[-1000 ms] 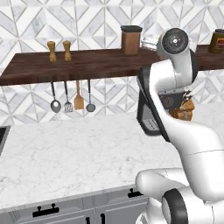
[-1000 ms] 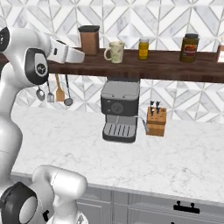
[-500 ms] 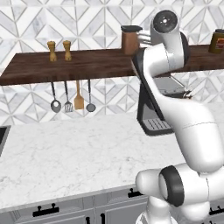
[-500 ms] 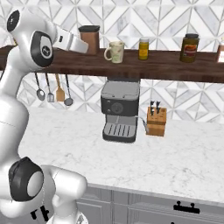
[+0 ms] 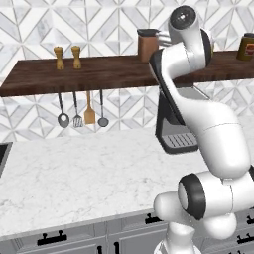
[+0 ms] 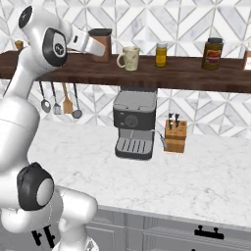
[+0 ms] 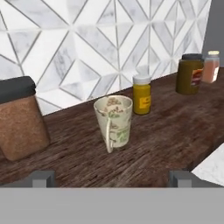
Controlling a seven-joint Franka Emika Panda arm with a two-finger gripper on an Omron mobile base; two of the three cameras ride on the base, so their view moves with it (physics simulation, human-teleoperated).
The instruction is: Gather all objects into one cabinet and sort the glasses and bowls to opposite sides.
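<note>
A cream floral cup [image 6: 130,58] with a handle stands upright on the dark wooden shelf [image 6: 186,73]; the hand view has this cup [image 7: 114,121] at its centre, handle towards me. My gripper [image 7: 111,178] is open, its fingertips [image 7: 43,178] wide apart with nothing between them, a short way in front of the cup and at shelf height. In the right base view the hand [image 6: 90,43] hangs before the brown canister, left of the cup. The cabinet, the black bowl and the other cups are out of view.
A brown canister [image 7: 19,120] stands close left of the cup and a yellow jar [image 7: 141,94] close right, then a dark jar [image 7: 190,74] and a pink one [image 7: 211,66]. Below the shelf are a coffee machine [image 6: 134,123], a knife block [image 6: 175,136] and hanging utensils [image 5: 82,109].
The hand, already at shelf height, has edged a little higher, drifting right towards the floral cup. The base views have not shifted.
</note>
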